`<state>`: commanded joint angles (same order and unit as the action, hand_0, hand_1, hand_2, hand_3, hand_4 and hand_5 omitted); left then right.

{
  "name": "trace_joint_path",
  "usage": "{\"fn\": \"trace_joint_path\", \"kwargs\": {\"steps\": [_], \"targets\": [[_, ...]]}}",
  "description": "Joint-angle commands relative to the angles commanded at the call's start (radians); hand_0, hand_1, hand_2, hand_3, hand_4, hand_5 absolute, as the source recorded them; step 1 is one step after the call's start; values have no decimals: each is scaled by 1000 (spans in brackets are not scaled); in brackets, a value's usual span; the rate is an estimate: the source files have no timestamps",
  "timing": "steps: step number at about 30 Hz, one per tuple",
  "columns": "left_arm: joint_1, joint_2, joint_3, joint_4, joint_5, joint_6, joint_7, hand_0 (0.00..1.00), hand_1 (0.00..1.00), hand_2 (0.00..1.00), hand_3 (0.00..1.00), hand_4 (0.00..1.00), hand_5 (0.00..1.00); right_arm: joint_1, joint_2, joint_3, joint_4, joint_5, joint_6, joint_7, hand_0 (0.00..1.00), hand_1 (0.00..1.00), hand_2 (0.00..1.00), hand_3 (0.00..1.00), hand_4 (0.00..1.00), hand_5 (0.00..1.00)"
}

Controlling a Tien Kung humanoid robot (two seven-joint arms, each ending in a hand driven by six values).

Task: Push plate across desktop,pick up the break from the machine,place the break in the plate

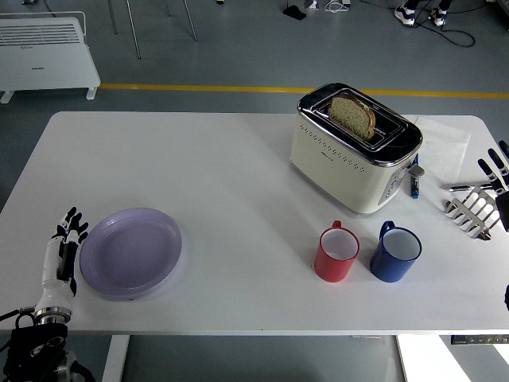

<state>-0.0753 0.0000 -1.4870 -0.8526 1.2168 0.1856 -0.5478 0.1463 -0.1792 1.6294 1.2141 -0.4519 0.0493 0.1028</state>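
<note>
A lilac plate [131,252] lies on the white table [223,175] at the near left. My left hand [64,251] is open, fingers straight, right beside the plate's left rim, at or nearly at it. A cream and chrome toaster [354,151] stands at the back right with a slice of bread [352,115] sticking up from its slot. My right hand [499,171] is open at the right edge, far from the toaster.
A red mug [338,252] and a blue mug [395,252] stand in front of the toaster. A metal toast rack [475,211] sits near my right hand. A blue pen [414,181] lies by the toaster's right side.
</note>
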Motion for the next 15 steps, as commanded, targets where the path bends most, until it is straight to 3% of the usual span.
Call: {"fn": "trace_joint_path", "kwargs": {"steps": [15], "targets": [[9, 0, 72, -9, -27, -4, 0, 844, 878, 952, 932, 587, 998, -7, 1, -5, 0, 0, 0, 1, 768, 708, 707, 722, 534, 613]]}}
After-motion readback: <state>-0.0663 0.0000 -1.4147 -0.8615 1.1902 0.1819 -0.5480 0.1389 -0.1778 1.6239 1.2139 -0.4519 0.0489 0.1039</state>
